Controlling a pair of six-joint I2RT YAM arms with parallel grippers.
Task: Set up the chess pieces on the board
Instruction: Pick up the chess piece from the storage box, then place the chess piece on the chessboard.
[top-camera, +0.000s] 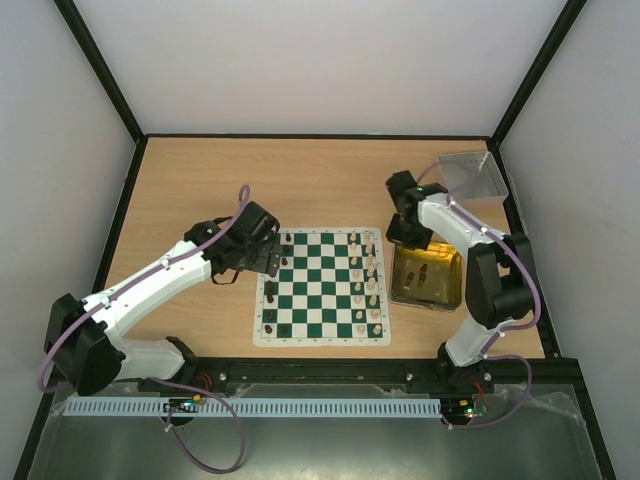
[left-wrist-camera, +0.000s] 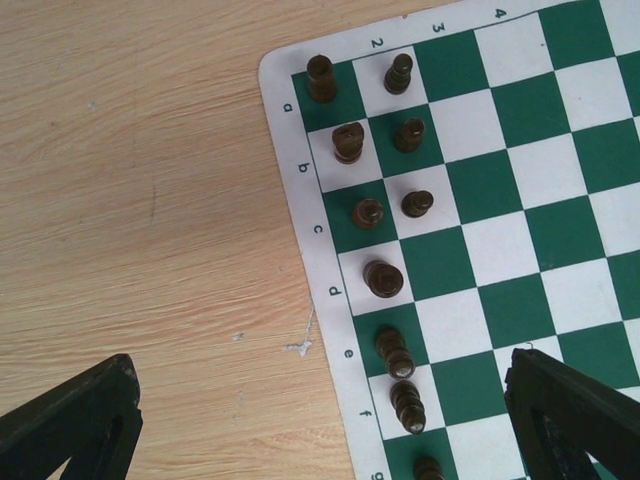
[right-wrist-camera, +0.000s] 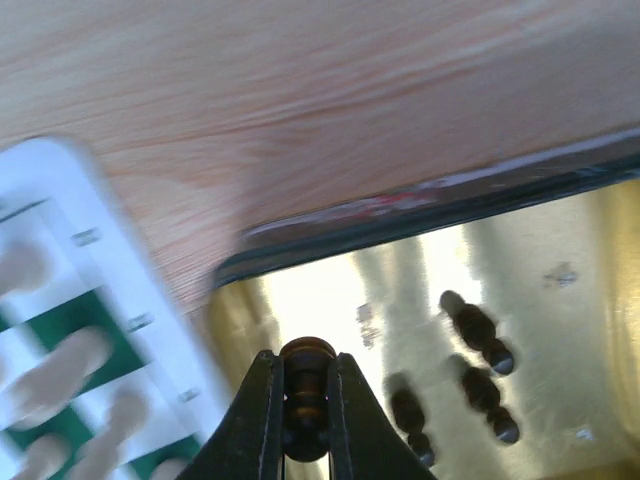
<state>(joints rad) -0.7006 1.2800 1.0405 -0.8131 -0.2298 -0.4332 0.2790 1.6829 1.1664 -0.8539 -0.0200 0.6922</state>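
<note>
Our left hand (left-wrist-camera: 322, 360) hangs above the left edge of the board (top-camera: 318, 341). Its two fingers (left-wrist-camera: 70, 430) are spread wide with nothing between them. One finger is over the bare bench (left-wrist-camera: 140, 200), the other over the green and white squares. Below it the black pieces (left-wrist-camera: 383, 278) stand along that edge. Seven show in the outer file, counting down from the corner, and the last is cut off by the picture's edge. Three more stand in the next file, just beside the first three. Across the board, the cream pieces (top-camera: 366, 285) stand in two files along the right edge.

Our right hand (right-wrist-camera: 305, 365) is over the yellow tray (right-wrist-camera: 560, 230), at the end nearest the board. The tray lies on the bench just beside the board's right edge. The fingers of this hand are clamped on a dark piece (right-wrist-camera: 307, 390), which sits between the pads. The wrist view is blurred there, so it may be a pawn, but we cannot be sure. It is off the tray floor. Three more dark pieces (right-wrist-camera: 478, 335) lie on their sides in the tray, apart from the held one. A grey tray (top-camera: 472, 175) sits at the far right corner of the bench, well apart from the board.
</note>
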